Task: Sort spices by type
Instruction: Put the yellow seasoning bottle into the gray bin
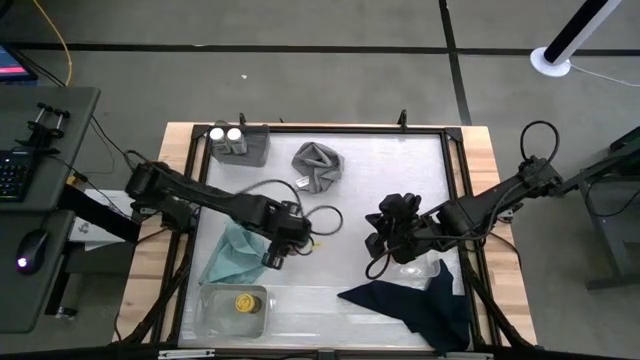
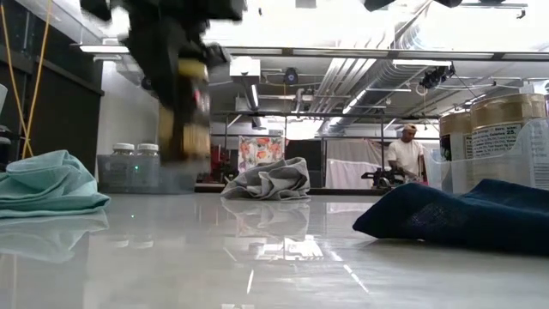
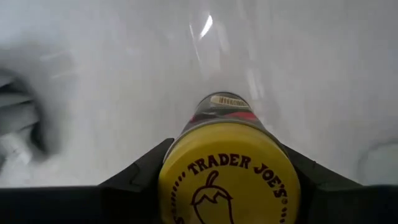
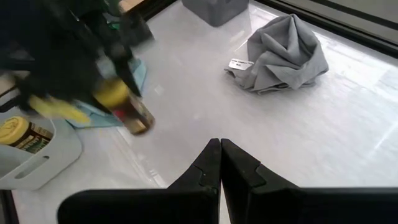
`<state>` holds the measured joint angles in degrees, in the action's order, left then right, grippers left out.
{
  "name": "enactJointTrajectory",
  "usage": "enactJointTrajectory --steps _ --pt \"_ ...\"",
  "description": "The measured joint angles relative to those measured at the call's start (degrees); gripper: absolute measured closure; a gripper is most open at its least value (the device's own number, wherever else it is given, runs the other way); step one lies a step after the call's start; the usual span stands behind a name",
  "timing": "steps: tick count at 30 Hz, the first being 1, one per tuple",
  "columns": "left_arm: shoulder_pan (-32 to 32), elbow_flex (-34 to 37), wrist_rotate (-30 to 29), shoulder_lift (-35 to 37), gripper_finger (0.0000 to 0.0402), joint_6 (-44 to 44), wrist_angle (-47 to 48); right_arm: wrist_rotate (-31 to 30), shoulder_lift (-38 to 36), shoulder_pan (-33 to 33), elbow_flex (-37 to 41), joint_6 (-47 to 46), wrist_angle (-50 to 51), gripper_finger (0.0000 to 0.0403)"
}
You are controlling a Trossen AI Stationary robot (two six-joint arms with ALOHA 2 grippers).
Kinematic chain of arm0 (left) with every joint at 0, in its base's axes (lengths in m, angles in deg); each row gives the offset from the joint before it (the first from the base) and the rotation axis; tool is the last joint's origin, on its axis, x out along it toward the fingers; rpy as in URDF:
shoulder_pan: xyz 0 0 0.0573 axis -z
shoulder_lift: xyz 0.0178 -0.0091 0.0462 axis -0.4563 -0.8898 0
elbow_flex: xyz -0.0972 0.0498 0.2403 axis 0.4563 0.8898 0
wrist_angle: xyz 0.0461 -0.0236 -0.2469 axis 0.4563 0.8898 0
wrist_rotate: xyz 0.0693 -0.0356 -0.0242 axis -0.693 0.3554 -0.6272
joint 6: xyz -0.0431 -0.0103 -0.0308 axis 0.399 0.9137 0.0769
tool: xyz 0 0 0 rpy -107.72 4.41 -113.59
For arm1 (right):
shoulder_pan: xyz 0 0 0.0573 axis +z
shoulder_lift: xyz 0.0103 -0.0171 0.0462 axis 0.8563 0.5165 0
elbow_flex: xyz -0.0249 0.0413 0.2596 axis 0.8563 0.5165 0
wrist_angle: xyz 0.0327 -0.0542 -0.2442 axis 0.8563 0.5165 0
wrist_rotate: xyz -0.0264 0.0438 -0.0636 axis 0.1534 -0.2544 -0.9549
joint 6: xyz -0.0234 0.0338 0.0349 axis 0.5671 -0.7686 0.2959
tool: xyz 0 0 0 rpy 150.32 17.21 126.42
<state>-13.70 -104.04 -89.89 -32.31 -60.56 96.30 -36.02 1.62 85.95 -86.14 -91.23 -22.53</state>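
My left gripper (image 3: 227, 152) is above the table's middle-left, by the teal cloth (image 1: 228, 256), shut on a yellow-capped spice jar (image 3: 230, 180) that also shows blurred in the low view (image 2: 184, 112) and the right wrist view (image 4: 127, 109). Another yellow-capped jar (image 1: 245, 302) stands in the clear tray (image 1: 205, 312) at the near left. Two white-capped jars (image 1: 228, 135) stand in the grey tray (image 1: 256, 150) at the far left. Tan-topped jars (image 2: 502, 129) show at the right of the low view. My right gripper (image 4: 219, 146) hovers shut over the table's middle-right, touching nothing. My left gripper pinches the yellow-capped jar between its two fingers (image 3: 146, 165), one on each side of the jar's body just below the cap (image 3: 186, 134). The cap faces back toward the wrist. The fingers come from above, running along the jar. It hangs tilted, lifted clear of the table.
A crumpled grey cloth (image 1: 317, 165) lies far of centre and a navy cloth (image 1: 410, 305) lies near right, beside a clear tray (image 1: 432, 270). A loose cable (image 1: 320, 215) loops by the left arm. A person (image 2: 403, 154) stands in the room beyond the table.
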Motion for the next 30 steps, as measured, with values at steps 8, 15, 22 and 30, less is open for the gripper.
enactJointTrajectory --steps 8,15,22,30 --pt "4.3 -0.1 -1.5 19.6 0.0216 15.6 12.2 0.0 0.0 0.0 0.0 0.0 1.6 0.0403" --pt "25.3 -0.1 -0.3 25.8 0.0216 36.9 25.6 0.0 0.0 0.0 0.0 0.0 2.6 0.0403" --pt "42.9 0.1 -1.5 19.3 0.0216 49.1 25.8 0.0 0.0 -0.1 0.0 0.0 3.2 0.0403" --pt "43.4 0.1 -2.2 8.4 0.0216 46.4 16.1 0.1 0.0 -2.0 0.0 0.0 3.2 0.0403"
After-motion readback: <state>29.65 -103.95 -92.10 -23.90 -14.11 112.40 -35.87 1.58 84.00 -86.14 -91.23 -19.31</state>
